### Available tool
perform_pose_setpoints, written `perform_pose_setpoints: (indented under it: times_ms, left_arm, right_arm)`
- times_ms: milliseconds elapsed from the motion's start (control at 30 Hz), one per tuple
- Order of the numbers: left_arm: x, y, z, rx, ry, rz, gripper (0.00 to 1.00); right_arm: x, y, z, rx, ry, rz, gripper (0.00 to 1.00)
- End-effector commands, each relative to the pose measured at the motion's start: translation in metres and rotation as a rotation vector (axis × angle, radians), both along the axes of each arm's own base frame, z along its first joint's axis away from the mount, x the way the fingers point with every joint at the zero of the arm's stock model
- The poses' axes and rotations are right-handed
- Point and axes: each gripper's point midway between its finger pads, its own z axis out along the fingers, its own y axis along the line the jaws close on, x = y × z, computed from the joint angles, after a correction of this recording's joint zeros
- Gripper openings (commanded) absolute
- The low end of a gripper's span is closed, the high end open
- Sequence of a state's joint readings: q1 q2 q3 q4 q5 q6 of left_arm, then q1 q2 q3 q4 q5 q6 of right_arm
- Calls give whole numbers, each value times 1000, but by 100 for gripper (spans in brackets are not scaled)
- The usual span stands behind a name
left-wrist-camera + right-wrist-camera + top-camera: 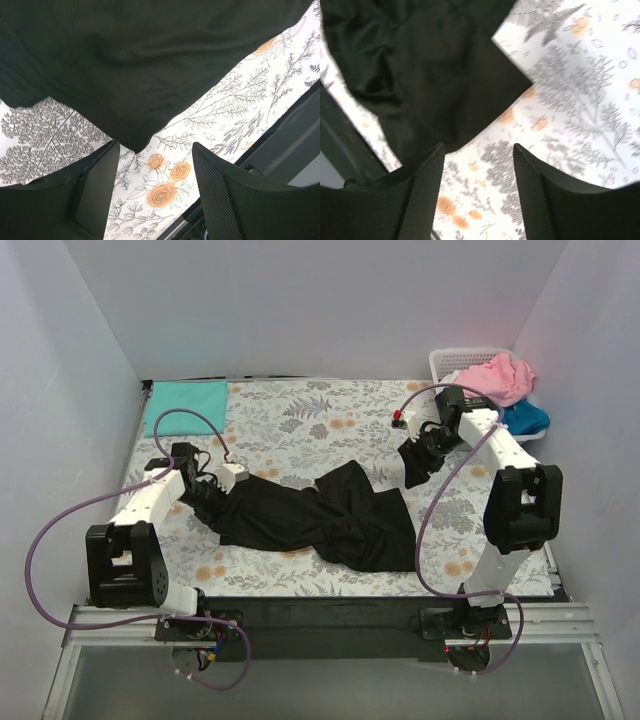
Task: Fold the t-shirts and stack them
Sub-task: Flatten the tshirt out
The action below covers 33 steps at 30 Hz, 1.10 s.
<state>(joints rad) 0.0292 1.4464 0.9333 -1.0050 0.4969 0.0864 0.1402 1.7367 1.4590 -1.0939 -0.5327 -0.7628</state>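
Observation:
The black t-shirt (320, 515) lies rumpled across the middle of the patterned table cloth (300, 420). My left gripper (205, 495) is open at its left end; in the left wrist view the shirt's corner (130, 140) hangs just ahead of the open fingers (100, 190). My right gripper (418, 465) is open over the shirt's right end; the shirt (420, 75) fills the upper left of the right wrist view, with nothing between the fingers (535, 190). A mint-green t-shirt (187, 405) lies folded at the back left. The pink t-shirt (497, 377) and the blue t-shirt (527, 418) sit in the basket.
The white lattice basket (462, 360) stands at the back right corner. White walls close in the table on three sides. A dark rail (330, 610) runs along the near edge between the arm bases.

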Motion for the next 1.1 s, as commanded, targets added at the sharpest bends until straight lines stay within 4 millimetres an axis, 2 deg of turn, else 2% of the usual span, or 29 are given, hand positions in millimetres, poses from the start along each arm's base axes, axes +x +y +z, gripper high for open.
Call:
perform_pose_setpoints:
  times_ms: [0,100,200,300,400,433,633,833,1067]
  left_arm:
    - [7,-14,16,-61,-102,-74,59]
    - [8,-15,18,-69,-112,-65,60]
    - [8,-13,17,-58,-126,-56,61]
    - [8,-10,14,-36,-126,-49,64]
    - [8,-7,11,-22,-128,-42,68]
    - [8,-6,11,-16,-130,-41,73]
    - [10,-6,9,-15,-144,-49,74]
    - [8,-13,18,-56,-173,-75,74]
    - [6,-11,12,-48,-158,-73,74]
  right_arm:
    - [49,1,-14,-41,-55,-75,61]
    - [73,3,-28,-50,-47,-118,58]
    - [86,7,-43,-67,-37,-153,57]
    - [84,13,-60,-77,2,-170,55]
    - [72,18,-75,-99,31,-164,54]
    - [72,20,-78,-102,25,-163,54]
    - [53,21,-110,-164,64,-153,54]
    - [41,18,-121,-194,73,-139,51]
    - [2,20,-140,-245,82,-102,49]
